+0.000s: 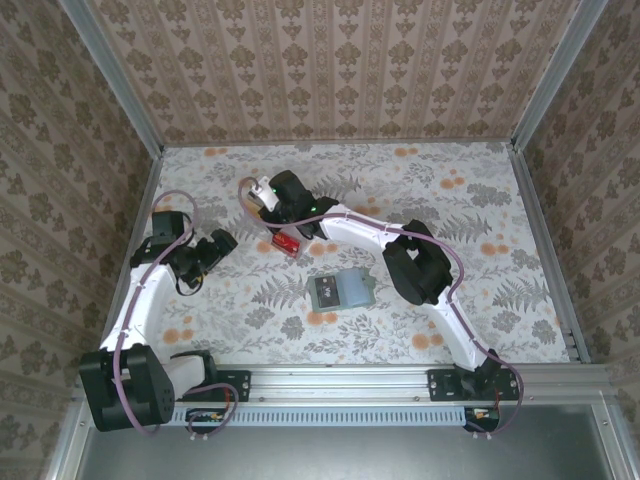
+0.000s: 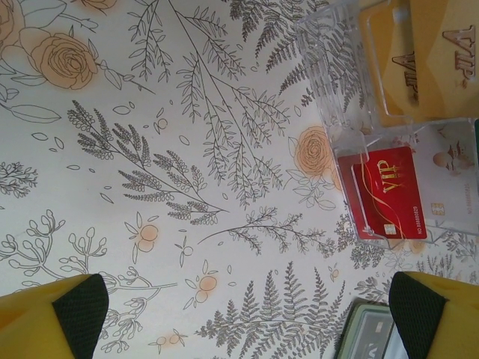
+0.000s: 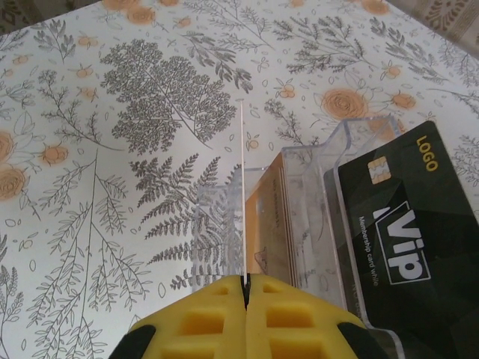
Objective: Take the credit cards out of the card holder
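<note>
At clear tray (image 3: 352,136), right claw (image 3: 245,284) clamps thin card (image 3: 242,187) edge-on; left claw (image 2: 247,314) wide, card holder (image 2: 364,329) near.

Bench (image 1: 480,200): middle of the top view. It is covered in a white printed sheet with grey line-drawn ferns and leafy sprays and scattered pale orange roses and buds.
Back wall (image 1: 340,70): across the upper frame. Tan-and-beige wallpaper with vertical stripes alternating with floral damask motifs.
Left wall (image 1: 50,150), right wall (image 1: 590,150): same paper, slanting in at the frame's sides.
Corner posts (image 1: 110,75): bare aluminium profile, upper left and upper right.
Front rail (image 1: 350,378): aluminium, along the bench's near edge in the lower frame, with a pale slotted strip (image 1: 340,413) just below it.
Grey panel (image 1: 350,455): plain, at the bottom edge.
Light: soft and even, with faint shadows on the bench.
</note>
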